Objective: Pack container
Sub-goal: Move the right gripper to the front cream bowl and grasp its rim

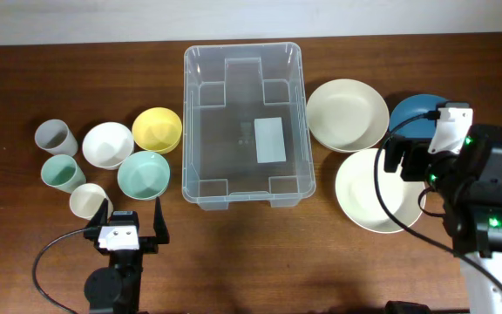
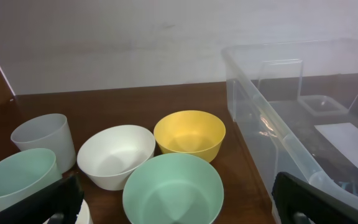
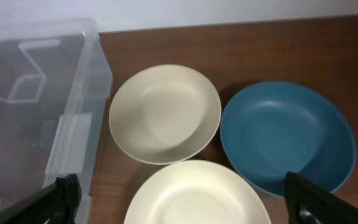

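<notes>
Now: left pincer point(image 1: 131, 209) released, jaws wide, grasping nothing. A mint bowl point(image 1: 144, 174) sits just ahead of it, with a white bowl point(image 1: 107, 144) and a yellow bowl point(image 1: 157, 129) beyond. The container point(image 1: 207, 131) stands on the tabletop point(image 1: 24, 70) ahead and to the right of that pincer. Right pincer point(image 3: 188, 205) is likewise released and empty over a cream plate point(image 3: 197, 190). Another cream plate point(image 3: 165, 112) lies ahead, a blue plate point(image 3: 288, 137) ahead-right, the container to the left.
</notes>
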### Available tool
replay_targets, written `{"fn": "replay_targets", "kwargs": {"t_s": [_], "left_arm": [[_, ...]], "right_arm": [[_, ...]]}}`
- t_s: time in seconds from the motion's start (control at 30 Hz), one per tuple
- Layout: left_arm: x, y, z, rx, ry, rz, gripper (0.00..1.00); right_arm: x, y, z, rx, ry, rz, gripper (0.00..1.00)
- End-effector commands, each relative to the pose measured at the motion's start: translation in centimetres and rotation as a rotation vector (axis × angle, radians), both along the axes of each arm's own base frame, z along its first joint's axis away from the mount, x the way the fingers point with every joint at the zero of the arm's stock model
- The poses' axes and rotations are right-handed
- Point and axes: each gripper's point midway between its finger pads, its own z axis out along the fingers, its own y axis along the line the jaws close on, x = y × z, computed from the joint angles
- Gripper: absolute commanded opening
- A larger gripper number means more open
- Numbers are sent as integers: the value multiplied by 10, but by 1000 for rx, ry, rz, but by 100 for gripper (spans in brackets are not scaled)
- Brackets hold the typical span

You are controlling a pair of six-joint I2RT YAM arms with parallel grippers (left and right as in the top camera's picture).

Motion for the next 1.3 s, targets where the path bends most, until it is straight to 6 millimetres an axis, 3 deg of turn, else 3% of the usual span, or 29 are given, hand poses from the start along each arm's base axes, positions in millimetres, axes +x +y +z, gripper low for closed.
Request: {"fn": "replay_targets", "kwargs": {"t_s": [0.0, 0.07, 0.2, 0.43, 0.5, 0.67, 1.27], "left_arm": [[0, -2, -1, 15, -3, -12, 99], [0, -2, -1, 15, -3, -12, 100], [0, -2, -1, 15, -3, -12, 100], [0, -2, -1, 15, -3, -12, 99], [0, -2, -1, 15, -3, -12, 99], [0, -2, -1, 15, -3, -12, 100], [0, -2, -1, 15, -3, -12, 100]], "right_arm": [[3, -5, -9, 4, 50, -25, 99], [-1, -17, -26, 3, 126, -111, 99], [-17, -62, -52, -3, 246, -371, 99], [-43, -94, -115, 160, 514, -488, 99], [-47, -95, -131, 185, 577, -487, 99], [-42, -76, -161, 229, 678, -319, 99], [-22, -86, -234, 197, 734, -246, 98]]}}
